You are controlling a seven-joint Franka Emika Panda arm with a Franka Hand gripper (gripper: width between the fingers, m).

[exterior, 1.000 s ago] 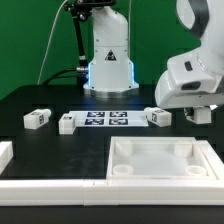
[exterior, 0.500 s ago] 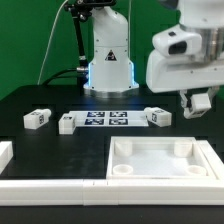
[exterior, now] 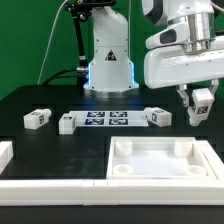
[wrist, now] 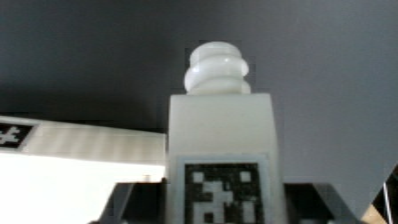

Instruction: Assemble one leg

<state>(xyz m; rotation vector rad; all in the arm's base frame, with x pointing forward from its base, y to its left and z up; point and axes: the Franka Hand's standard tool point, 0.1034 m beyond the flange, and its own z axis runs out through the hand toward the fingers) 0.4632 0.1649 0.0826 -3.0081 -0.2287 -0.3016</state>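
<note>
- One small white oblong plastic leg (exterior: 203, 102) with a black-and-white square tag is clamped in my jaws, which are parted only by its width.
- It hangs at the exterior view's right, apparently clear of the dark surface (exterior: 40, 95).
- I judge it light, rigid and smooth-sided, so prone to slipping or twisting.
- Best hold: flat sides near the tagged end, leaving the ribbed peg (wrist: 217, 65) free.

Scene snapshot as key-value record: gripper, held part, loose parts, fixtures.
gripper: shut on held leg, at the exterior view's right
held leg pose: tag toward wrist camera, knobbed tip pointing away from gripper
loose legs: left leg, middle leg, right leg
marker board: between middle leg and right leg
large tray-like piece: in front of marker board
</note>
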